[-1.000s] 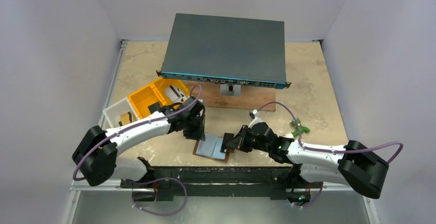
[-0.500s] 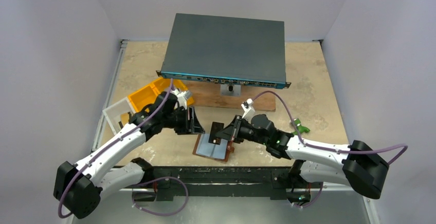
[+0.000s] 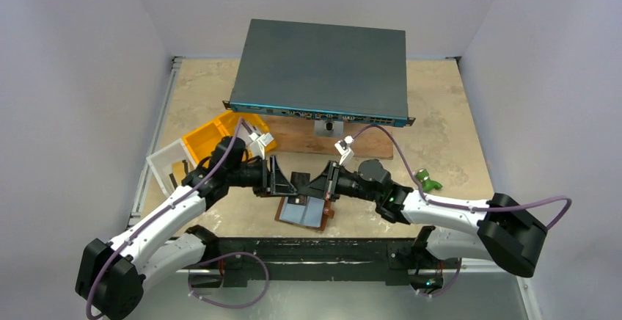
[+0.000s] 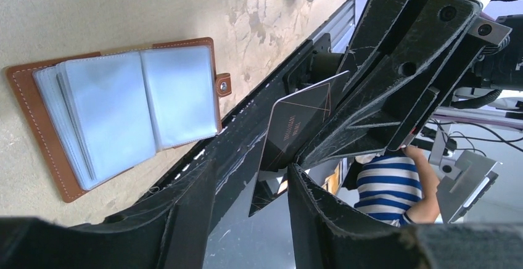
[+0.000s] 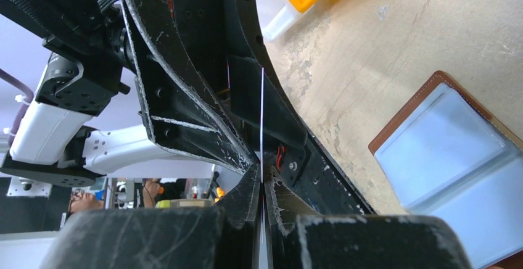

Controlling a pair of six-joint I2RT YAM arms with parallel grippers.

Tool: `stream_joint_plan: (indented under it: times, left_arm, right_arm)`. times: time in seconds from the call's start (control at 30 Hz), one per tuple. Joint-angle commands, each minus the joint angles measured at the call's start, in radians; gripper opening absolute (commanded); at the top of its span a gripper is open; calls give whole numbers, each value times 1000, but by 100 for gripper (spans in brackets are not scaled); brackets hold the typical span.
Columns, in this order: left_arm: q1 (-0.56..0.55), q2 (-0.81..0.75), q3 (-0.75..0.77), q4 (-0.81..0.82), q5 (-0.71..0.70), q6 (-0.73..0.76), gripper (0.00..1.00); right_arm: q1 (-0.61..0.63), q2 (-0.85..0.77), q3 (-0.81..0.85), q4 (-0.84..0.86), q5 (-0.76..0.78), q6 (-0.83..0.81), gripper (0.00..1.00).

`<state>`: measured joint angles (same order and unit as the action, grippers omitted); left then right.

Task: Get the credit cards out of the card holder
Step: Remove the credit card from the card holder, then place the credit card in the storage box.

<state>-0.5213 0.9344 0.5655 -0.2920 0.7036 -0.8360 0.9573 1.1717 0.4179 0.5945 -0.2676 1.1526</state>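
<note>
Your right hand [image 5: 261,182] was clamped on the black rectangular credit card [image 4: 295,124], which was held clear of the beige stone-patterned surface [image 4: 92,10]. The card was held roughly flat, and the right wrist view showed it only as a thin upright line. Its long axis ran across the line from the right hand toward your left hand [image 4: 250,182]. The free corner sat in the gap between that hand's fingers, which stood apart; contact with either finger could not be confirmed. The card's held side was hidden behind the right hand's fingers, and its gold print was too small to read.

The brown leather folding card holder [image 4: 117,111] lay open and flat on the surface near its front edge, close under the two hands. Its long axis ran left to right, with the strap tab [image 4: 223,86] toward the right arm. Whether its pale clear pockets held further cards could not be made out.
</note>
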Motion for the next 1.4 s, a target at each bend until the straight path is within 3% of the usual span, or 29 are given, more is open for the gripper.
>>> stream_joint_plan:
  times: [0.0, 0.2, 0.4, 0.47, 0.7, 0.87, 1.07, 1.2, 1.37]
  left_arm:
    - [1, -25, -9, 129, 76, -52, 43]
    - [2, -20, -28, 188, 101, -87, 33]
    - [2, -31, -36, 208, 106, -108, 9]
    - [2, -38, -35, 203, 100, -112, 0]
    - [3, -96, -28, 87, -1, -104, 0]
    - [3, -189, 31, -193, -228, -35, 0]
    - [7, -241, 160, -591, -634, -2, 0]
    - [14, -221, 253, -732, -889, -7, 0]
    - [52, -58, 398, -845, -1114, 40, 0]
  right_arm:
    - [0, 16, 46, 88, -52, 16, 0]
    - [0, 33, 52, 92, -62, 14, 0]
    - [0, 44, 60, 67, -52, 2, 2]
    - [0, 39, 67, 36, -37, -10, 10]
    - [0, -3, 86, -97, 47, -52, 57]
    - [0, -72, 81, -226, 152, -71, 97]
    - [0, -111, 151, -432, 229, -152, 99]
    - [0, -114, 206, -531, 281, -198, 99]
    - [0, -113, 249, -593, 327, -257, 99]
